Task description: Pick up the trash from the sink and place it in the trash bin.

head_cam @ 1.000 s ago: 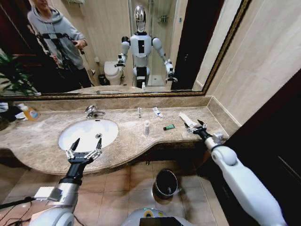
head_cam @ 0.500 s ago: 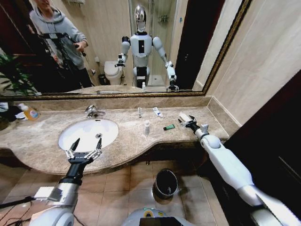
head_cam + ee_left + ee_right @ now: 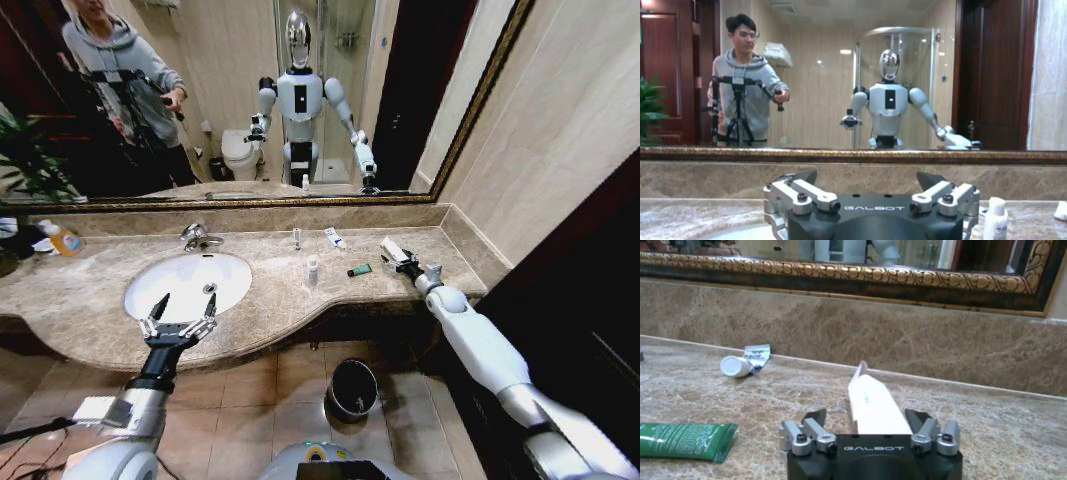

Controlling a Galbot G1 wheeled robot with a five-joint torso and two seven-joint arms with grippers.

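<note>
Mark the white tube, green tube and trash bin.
white tube (image 3: 870, 402), right wrist view, middle of its flat body.
green tube (image 3: 359, 270), head view, mid-body.
trash bin (image 3: 353, 403), head view, front rim.

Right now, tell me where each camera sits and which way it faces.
Head view: high up, looking down at the sink, both arms showing.
Left wrist view: behind the left claw, facing the mirror.
Right wrist view: low behind the right claw, facing the white tube.
Shared: head and right wrist views both show the green tube.
</note>
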